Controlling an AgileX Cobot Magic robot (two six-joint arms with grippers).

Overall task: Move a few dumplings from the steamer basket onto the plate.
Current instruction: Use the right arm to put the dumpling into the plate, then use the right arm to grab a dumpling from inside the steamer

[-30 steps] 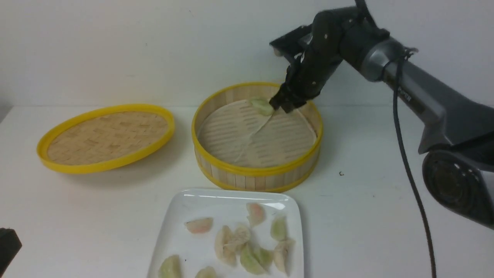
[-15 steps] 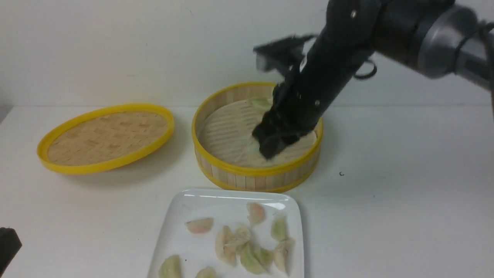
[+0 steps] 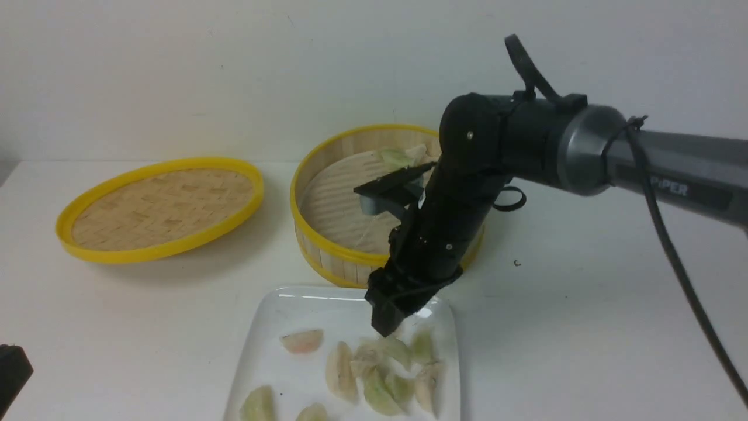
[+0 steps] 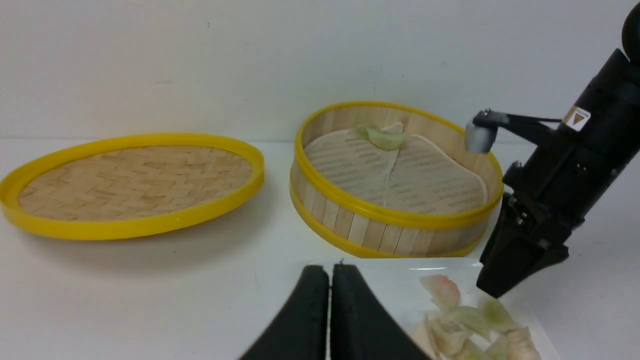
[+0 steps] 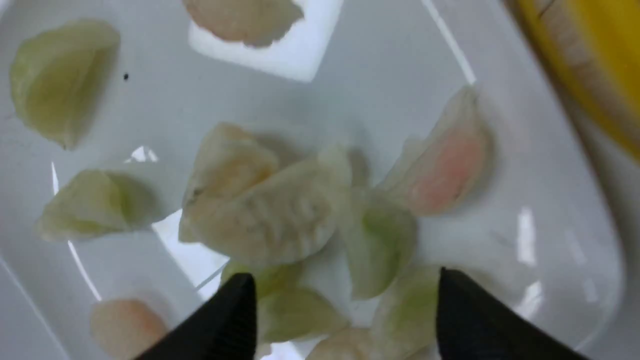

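The white square plate (image 3: 274, 327) at the front holds several green, pink and beige dumplings (image 3: 380, 374). My right gripper (image 3: 387, 324) hangs just above the plate's far part, open and empty; in the right wrist view (image 5: 345, 285) its fingers straddle a pale green dumpling (image 5: 380, 245) lying on the plate (image 5: 380, 65). The steamer basket (image 3: 327, 251) behind still holds a green dumpling (image 3: 397, 158) at its far wall, also in the left wrist view (image 4: 382, 137). My left gripper (image 4: 330, 272) is shut and empty, raised well above the table, off to the left.
The flat woven lid (image 3: 160, 204) with a yellow rim lies left of the basket. The basket's yellow rim (image 5: 600, 60) is close beside the right gripper. A dark part of the left arm (image 3: 11, 374) shows at the lower left corner. A white wall stands behind.
My right gripper has swung from the basket's far side, over its near rim, down to the plate. A pale green dumpling has joined the pile on the plate.
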